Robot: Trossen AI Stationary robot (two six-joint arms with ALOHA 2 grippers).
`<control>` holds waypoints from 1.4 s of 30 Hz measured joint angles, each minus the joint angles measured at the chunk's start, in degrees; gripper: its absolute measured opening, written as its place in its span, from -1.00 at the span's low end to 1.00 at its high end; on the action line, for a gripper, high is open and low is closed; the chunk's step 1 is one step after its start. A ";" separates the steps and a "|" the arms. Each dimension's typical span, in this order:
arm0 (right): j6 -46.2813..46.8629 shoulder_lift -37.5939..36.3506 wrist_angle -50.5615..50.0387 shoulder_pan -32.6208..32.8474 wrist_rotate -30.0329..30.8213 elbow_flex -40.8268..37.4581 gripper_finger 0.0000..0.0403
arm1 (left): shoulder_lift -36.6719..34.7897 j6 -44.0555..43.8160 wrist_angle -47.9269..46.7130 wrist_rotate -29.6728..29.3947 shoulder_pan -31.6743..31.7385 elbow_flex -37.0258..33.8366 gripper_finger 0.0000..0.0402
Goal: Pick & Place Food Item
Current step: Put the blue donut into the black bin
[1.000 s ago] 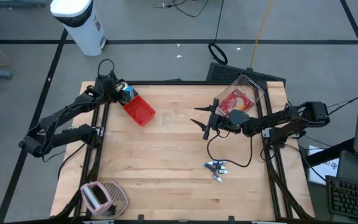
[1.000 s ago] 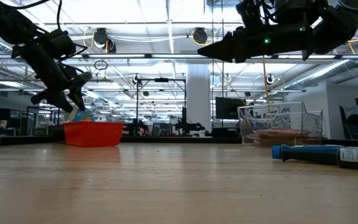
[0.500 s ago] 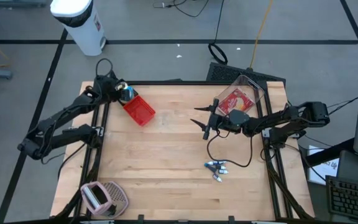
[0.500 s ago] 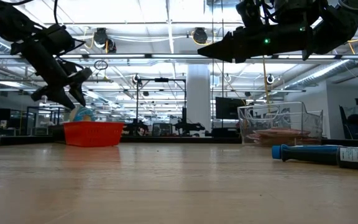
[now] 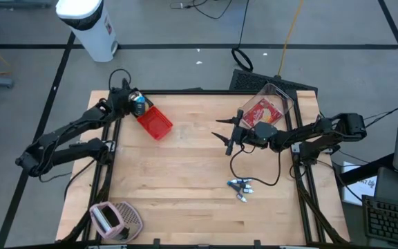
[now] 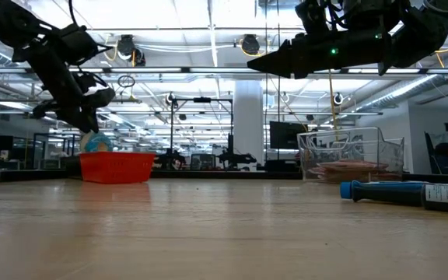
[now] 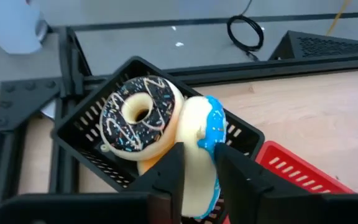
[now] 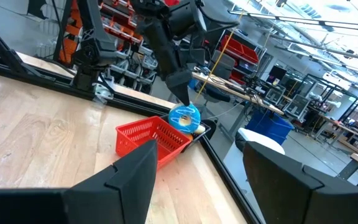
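The left gripper [image 7: 197,163] has its jaws pinched on the edge of the blue-iced donut [image 7: 204,149], which stands on edge in the black basket [image 7: 86,146] beside the red basket [image 5: 155,122]; a dark sprinkled donut [image 7: 137,118] leans against it. Best lifted straight up and slowly (the grip is thin, on the rim only), clearing the neighbour. The right gripper [image 5: 228,135] waits over the desk [image 5: 185,180], well apart from the red basket, jaws wide.

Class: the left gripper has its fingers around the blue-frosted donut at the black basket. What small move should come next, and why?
Probably a short lift. The left gripper pinches the blue-frosted donut, which leans against the chocolate donut in the black basket. Raising it clears that rim.
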 joint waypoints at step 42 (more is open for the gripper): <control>0.00 0.00 0.04 0.02 -0.16 -0.01 0.12 | -2.15 13.29 -6.32 -5.30 -1.67 0.04 0.01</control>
